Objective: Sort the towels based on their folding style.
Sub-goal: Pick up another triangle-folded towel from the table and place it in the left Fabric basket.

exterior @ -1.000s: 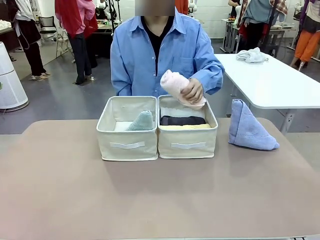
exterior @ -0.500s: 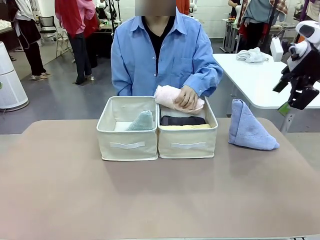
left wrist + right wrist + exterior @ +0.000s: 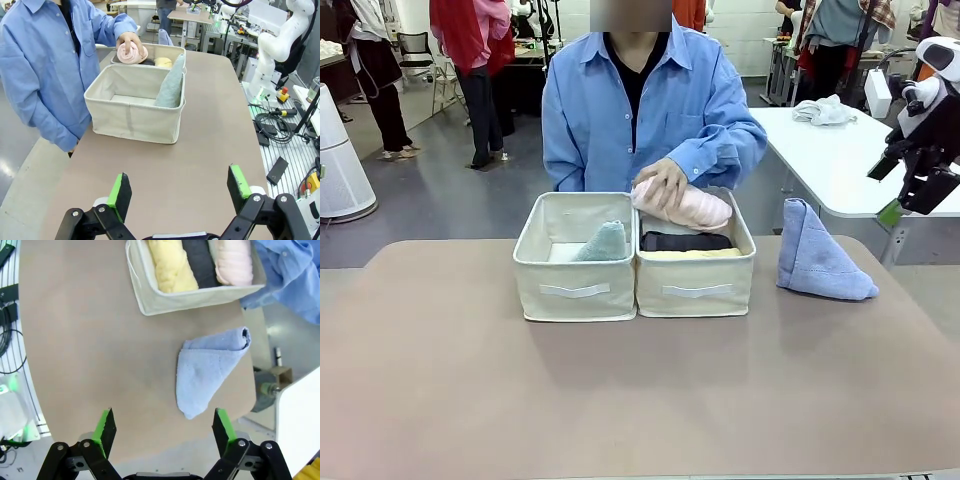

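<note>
A person's hand [image 3: 663, 180] presses the pink roll [image 3: 692, 207] onto the far end of the right bin [image 3: 695, 285]. In front of it lie the dark grey roll [image 3: 685, 241] and the yellow roll [image 3: 690, 254]; the white roll is hidden. The pale grey-green cone [image 3: 603, 242] leans in the left bin [image 3: 575, 285]. The blue cone [image 3: 815, 258] lies on the table right of the bins. My right gripper [image 3: 910, 200] hangs open high above it, looking down on the blue cone [image 3: 207, 370] between its fingers [image 3: 164, 427]. My left gripper [image 3: 179, 187] is open over bare table, short of the left bin [image 3: 132, 112].
A white side table [image 3: 880, 170] stands at the back right with a white rag [image 3: 823, 110] on it. The person stands close behind the bins. Bare tabletop [image 3: 620, 390] spreads in front of the bins. Cables [image 3: 272, 125] lie beyond the table's edge.
The person has lowered the pink roll from mid-air into the right bin and shifted the hand to its left end. My right arm has come into view at the upper right.
</note>
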Available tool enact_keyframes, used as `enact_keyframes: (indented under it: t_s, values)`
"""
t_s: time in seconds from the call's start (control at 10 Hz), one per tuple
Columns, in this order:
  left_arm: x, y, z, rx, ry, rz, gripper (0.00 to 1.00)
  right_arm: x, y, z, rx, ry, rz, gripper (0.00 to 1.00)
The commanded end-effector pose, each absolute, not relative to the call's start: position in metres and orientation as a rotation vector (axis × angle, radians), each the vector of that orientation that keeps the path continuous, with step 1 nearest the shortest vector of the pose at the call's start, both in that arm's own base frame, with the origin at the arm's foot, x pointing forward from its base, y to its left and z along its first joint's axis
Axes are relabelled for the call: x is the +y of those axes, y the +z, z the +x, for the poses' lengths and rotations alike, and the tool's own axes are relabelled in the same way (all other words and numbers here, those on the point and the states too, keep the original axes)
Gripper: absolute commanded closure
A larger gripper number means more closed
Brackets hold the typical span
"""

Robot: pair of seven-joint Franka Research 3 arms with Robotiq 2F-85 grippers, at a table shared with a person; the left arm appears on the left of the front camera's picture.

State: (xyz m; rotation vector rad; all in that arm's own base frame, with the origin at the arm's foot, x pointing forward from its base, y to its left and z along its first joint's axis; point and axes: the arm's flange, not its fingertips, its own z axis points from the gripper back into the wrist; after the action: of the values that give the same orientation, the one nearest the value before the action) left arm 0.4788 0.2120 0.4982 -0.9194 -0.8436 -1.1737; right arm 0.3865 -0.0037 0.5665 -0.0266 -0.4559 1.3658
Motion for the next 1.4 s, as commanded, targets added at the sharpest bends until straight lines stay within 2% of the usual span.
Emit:
enact_keyframes:
  t_s: [0.0,0.2,0.6,1.3]
  values:
    - [0.212,0.499,0.478,-0.845,-1.17,-0.908,0.0,-0.003,0.566,0.386,-0.455,1.367,-0.026,0.0]
    - [0.212,0.499,0.478,-0.845,-1.17,-0.908,0.0,0.004,0.567,0.458,-0.41,1.273,0.121,0.0]
    - [0.212,0.499,0.478,-0.845,-1.17,-0.908,0.0,0.015,0.541,0.523,-0.364,1.338,0.068,0.0]
    - [0.212,0.499,0.478,-0.845,-1.17,-0.908,0.0,0.019,0.487,0.568,-0.299,1.329,0.052,0.0]
